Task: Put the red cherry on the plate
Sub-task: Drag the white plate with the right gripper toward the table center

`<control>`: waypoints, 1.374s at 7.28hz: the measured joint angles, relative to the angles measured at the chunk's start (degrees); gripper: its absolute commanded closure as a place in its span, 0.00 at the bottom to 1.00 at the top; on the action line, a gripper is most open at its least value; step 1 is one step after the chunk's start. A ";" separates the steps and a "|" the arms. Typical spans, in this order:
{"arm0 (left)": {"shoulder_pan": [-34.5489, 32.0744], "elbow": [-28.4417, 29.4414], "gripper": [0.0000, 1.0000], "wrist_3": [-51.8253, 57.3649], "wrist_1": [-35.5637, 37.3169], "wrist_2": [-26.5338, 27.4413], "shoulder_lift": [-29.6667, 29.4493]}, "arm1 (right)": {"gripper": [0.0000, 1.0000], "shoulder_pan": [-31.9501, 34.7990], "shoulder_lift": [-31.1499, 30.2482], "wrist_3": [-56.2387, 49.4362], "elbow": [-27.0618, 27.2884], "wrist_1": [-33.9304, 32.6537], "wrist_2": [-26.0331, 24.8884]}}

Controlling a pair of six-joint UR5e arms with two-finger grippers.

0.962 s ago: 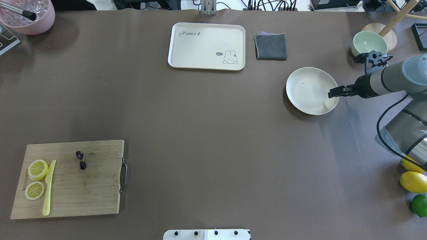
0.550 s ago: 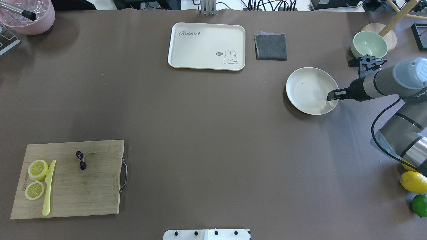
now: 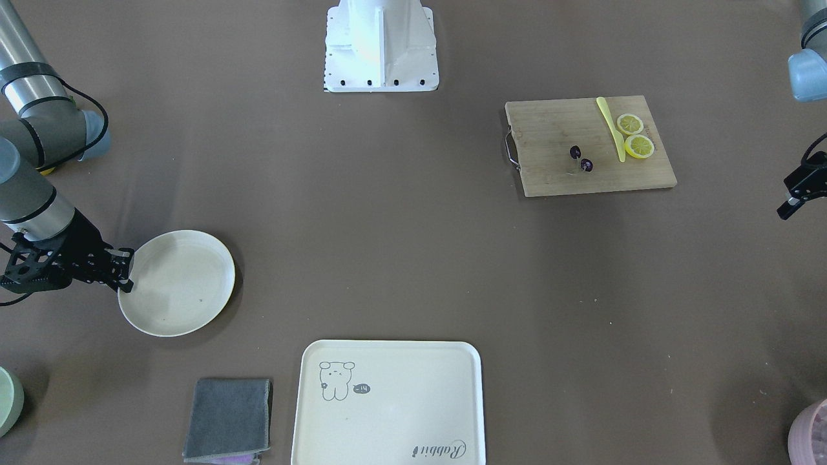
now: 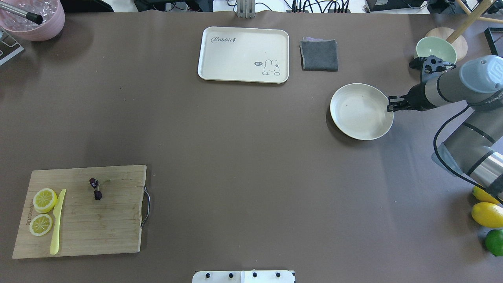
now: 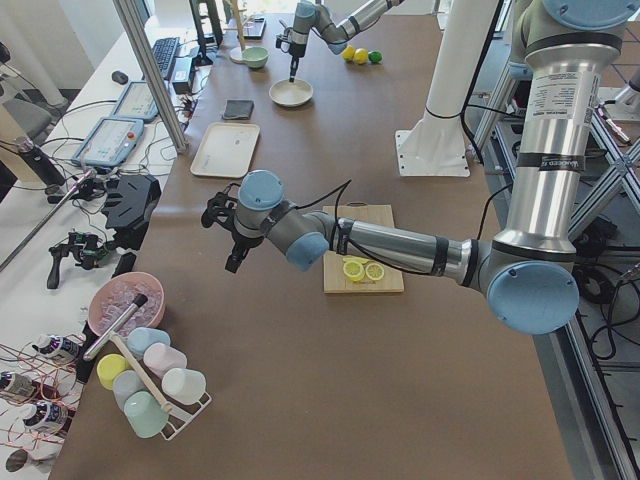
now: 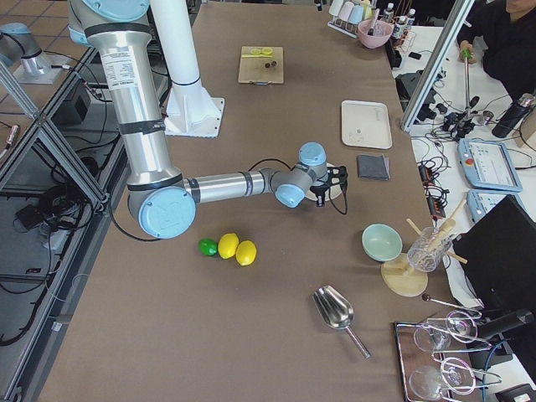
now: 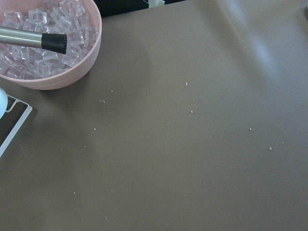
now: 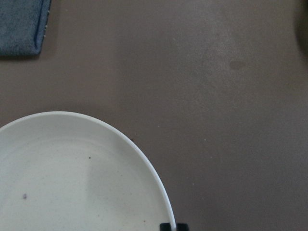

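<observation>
The red cherry (image 4: 95,188) is a dark pair lying on the wooden cutting board (image 4: 110,228) at the near left, also visible from the front as the cherry (image 3: 581,159). The round cream plate (image 4: 357,112) sits at the far right. My right gripper (image 4: 391,105) is at the plate's right rim, and the wrist view shows its fingertips (image 8: 168,226) pinched on the plate (image 8: 72,183) edge. My left gripper (image 3: 791,203) hangs beyond the board's outer end, far from the cherry; how its jaws stand is unclear.
Two lemon slices (image 4: 43,210) and a yellow knife (image 4: 57,222) share the board. A cream tray (image 4: 243,54) and grey cloth (image 4: 319,55) lie at the back. A green bowl (image 4: 435,49), lemons (image 4: 487,214), a lime (image 4: 494,241) and a pink ice bowl (image 4: 33,19) ring the edges.
The plate has slid a little to the left and toward the robot, with my right gripper on its rim. The cherry and board stayed put.
</observation>
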 measured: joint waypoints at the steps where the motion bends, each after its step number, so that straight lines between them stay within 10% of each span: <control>1: 0.00 -0.03 0.02 -0.04 0.00 0.00 -0.02 | 1.00 0.57 0.49 2.21 0.11 0.00 0.81; 7: -0.08 -0.12 0.02 -0.02 -0.85 0.00 0.47 | 1.00 -1.30 6.23 13.94 4.84 0.35 4.26; 10: -0.18 0.16 0.02 -0.09 -2.01 0.06 0.93 | 1.00 -13.13 12.76 21.23 6.49 -0.36 -4.77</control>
